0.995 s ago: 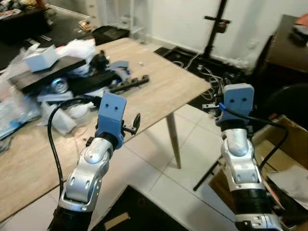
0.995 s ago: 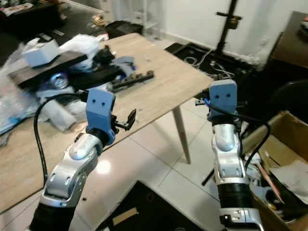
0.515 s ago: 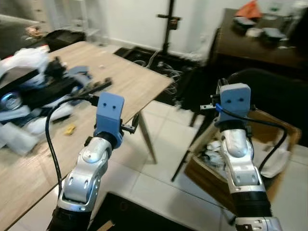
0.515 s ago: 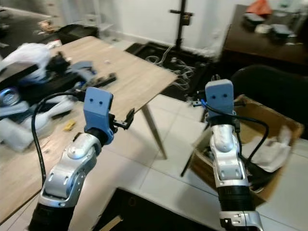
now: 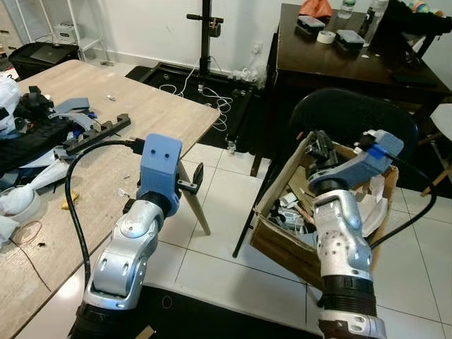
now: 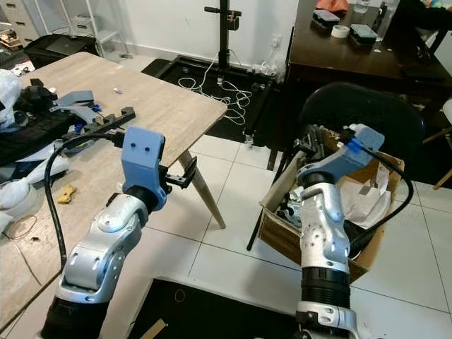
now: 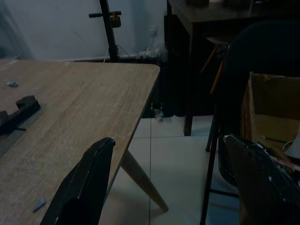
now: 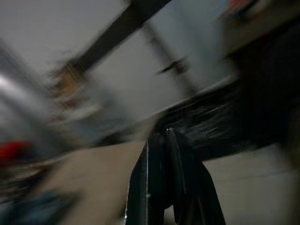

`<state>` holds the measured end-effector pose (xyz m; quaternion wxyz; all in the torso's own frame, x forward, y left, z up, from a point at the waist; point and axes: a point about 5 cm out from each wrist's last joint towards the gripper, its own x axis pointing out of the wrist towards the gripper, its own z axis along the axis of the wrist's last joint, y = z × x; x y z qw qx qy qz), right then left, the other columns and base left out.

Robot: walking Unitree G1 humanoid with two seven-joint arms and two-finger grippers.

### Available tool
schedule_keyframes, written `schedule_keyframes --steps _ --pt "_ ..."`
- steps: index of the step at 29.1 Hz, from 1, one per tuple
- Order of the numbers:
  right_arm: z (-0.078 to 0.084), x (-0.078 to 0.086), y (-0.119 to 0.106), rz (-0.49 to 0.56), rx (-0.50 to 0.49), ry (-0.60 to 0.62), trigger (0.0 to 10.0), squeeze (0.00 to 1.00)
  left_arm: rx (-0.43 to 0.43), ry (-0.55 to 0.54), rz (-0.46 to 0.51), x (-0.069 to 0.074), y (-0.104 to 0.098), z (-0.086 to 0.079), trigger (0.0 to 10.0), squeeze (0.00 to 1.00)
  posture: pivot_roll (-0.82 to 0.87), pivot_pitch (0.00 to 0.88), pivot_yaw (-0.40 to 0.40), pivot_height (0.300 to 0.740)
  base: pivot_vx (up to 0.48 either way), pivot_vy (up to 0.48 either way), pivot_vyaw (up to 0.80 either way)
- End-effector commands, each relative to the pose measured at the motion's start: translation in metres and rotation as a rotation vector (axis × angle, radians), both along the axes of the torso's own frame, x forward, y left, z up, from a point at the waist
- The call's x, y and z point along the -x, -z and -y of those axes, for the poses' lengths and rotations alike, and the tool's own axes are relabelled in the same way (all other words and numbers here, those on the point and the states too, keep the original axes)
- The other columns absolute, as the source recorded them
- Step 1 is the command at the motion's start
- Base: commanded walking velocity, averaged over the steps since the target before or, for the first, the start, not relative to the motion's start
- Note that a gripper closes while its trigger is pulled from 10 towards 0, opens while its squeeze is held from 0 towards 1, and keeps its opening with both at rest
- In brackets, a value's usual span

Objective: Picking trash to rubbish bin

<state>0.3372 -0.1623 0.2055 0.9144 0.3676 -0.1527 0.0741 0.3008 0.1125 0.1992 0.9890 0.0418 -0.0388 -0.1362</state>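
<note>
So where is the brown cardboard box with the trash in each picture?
Left eye view: the brown cardboard trash box sits lower right, behind the right arm.
Right eye view: lower right.
Left wrist view: right edge.
Right wrist view: too blurred to tell.
Shared landmark: the black chair behind it.

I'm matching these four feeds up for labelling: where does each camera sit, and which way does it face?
Left eye, right eye: on the head, looking down at both arms, the wooden table and cardboard box.
Left wrist: along the open left gripper toward the table corner and box.
Right wrist: blurred, along the shut right gripper.
Shared: eyes and left wrist all show the table, box and black stand.
</note>
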Motion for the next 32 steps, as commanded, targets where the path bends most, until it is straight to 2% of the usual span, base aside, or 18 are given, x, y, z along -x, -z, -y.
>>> schedule_keyframes --steps 1,2,3,6,10,15,16,19,25,27,29,30,31,32 --pt "-0.007 0.004 -0.009 0.064 -0.082 -0.113 10.0 0.0 -0.004 -0.001 -0.006 0.001 0.002 0.001 10.0 0.0 0.21 0.103 -0.008 0.74 0.0 0.0 0.0" --pt "-0.013 0.008 -0.014 0.105 -0.145 -0.203 10.0 0.0 -0.003 -0.002 -0.006 0.001 0.002 0.001 10.0 0.0 0.21 0.103 -0.008 0.74 0.0 0.0 0.0" --pt "-0.013 0.008 -0.014 0.105 -0.145 -0.203 10.0 0.0 -0.003 -0.002 -0.006 0.001 0.002 0.001 10.0 0.0 0.21 0.103 -0.008 0.74 0.0 0.0 0.0" --pt "-0.026 0.016 -0.02 0.167 -0.167 -0.361 10.0 0.0 -0.001 -0.002 -0.005 0.002 0.002 0.002 10.0 0.0 0.21 0.103 -0.011 0.74 0.0 0.0 0.0" --pt "-0.031 0.016 -0.018 0.159 -0.135 -0.385 10.0 0.0 -0.001 0.0 -0.007 0.002 0.003 0.002 10.0 0.0 0.21 0.101 -0.011 0.74 0.0 0.0 0.0" --pt "-0.025 0.013 -0.025 0.202 0.107 -0.215 10.0 0.0 -0.001 0.003 -0.008 0.002 0.003 0.002 10.0 0.0 0.21 0.098 -0.009 0.74 0.0 0.0 0.0" --pt "-0.025 0.013 -0.025 0.202 0.107 -0.215 10.0 0.0 -0.001 0.003 -0.008 0.002 0.003 0.002 10.0 0.0 0.21 0.098 -0.009 0.74 0.0 0.0 0.0" --pt "-0.02 0.014 -0.036 0.258 0.199 -0.127 10.0 0.0 0.0 0.009 -0.009 0.002 0.003 0.004 10.0 0.0 0.2 0.096 -0.013 0.74 0.0 0.0 0.0" --pt "-0.016 0.016 -0.049 0.313 0.238 -0.068 10.0 0.0 0.006 0.02 -0.007 0.001 0.003 0.006 10.0 0.0 0.2 0.09 -0.006 0.74 0.0 0.0 0.0" --pt "-0.015 0.015 -0.046 0.294 0.266 -0.047 10.0 0.0 0.005 0.027 -0.006 0.0 0.002 0.007 10.0 0.0 0.19 0.086 -0.003 0.74 0.0 0.0 0.0" --pt "-0.01 0.006 -0.027 0.141 0.349 0.026 10.0 0.0 0.004 0.029 -0.011 0.0 0.003 0.007 10.0 0.0 0.19 0.081 -0.001 0.74 0.0 0.0 0.0" --pt "-0.002 0.0 -0.008 0.002 0.39 0.083 10.0 0.0 -0.001 0.035 -0.027 0.0 0.005 0.007 10.0 0.0 0.19 0.081 -0.001 0.74 0.0 0.0 0.0" --pt "0.007 -0.001 0.008 -0.082 0.411 0.128 10.0 0.0 -0.014 0.041 -0.035 0.0 0.007 0.007 10.0 0.0 0.19 0.081 -0.001 0.74 0.0 0.0 0.0" --pt "0.007 -0.001 0.008 -0.082 0.411 0.128 10.0 0.0 -0.014 0.041 -0.035 0.0 0.007 0.007 10.0 0.0 0.19 0.081 -0.001 0.74 0.0 0.0 0.0"
